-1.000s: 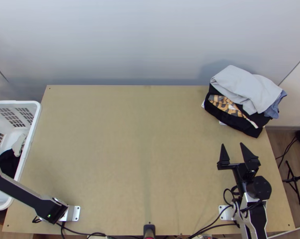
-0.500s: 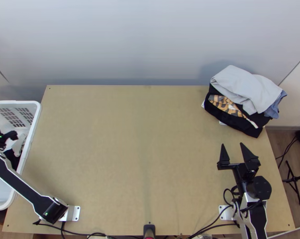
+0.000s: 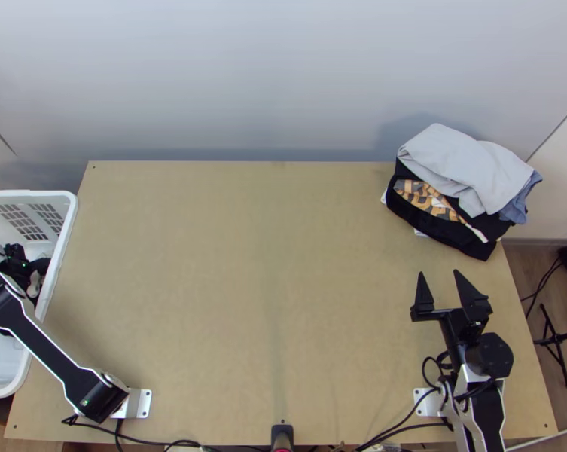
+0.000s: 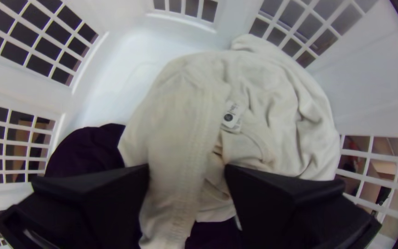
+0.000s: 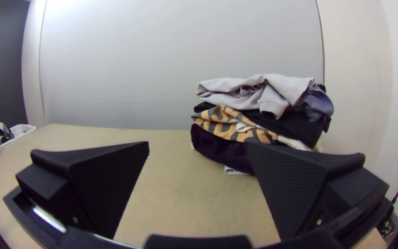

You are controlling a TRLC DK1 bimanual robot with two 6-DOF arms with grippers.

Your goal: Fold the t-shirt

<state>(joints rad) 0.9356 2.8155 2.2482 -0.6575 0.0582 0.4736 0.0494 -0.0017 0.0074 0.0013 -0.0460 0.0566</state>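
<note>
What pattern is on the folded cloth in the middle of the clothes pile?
Orange-tan with dark markings on the cloth; the right wrist view shows it best.

Basket (image 3: 71, 211) cut off by top view's edge, dark cloth (image 4: 86, 148) partly hidden

The basket (image 3: 68, 218) looks smooth plastic, the off-white garment (image 4: 277, 97) matt, wrinkled cloth — the table (image 3: 245, 264) matt wood.

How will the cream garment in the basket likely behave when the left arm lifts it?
The cream garment will probably hang floppy, as it lies bunched in soft wrinkles. Its small creases suggest thin fabric, so I'd expect it to be light. The dark cloth lies partly beneath it and might drag along.
</note>
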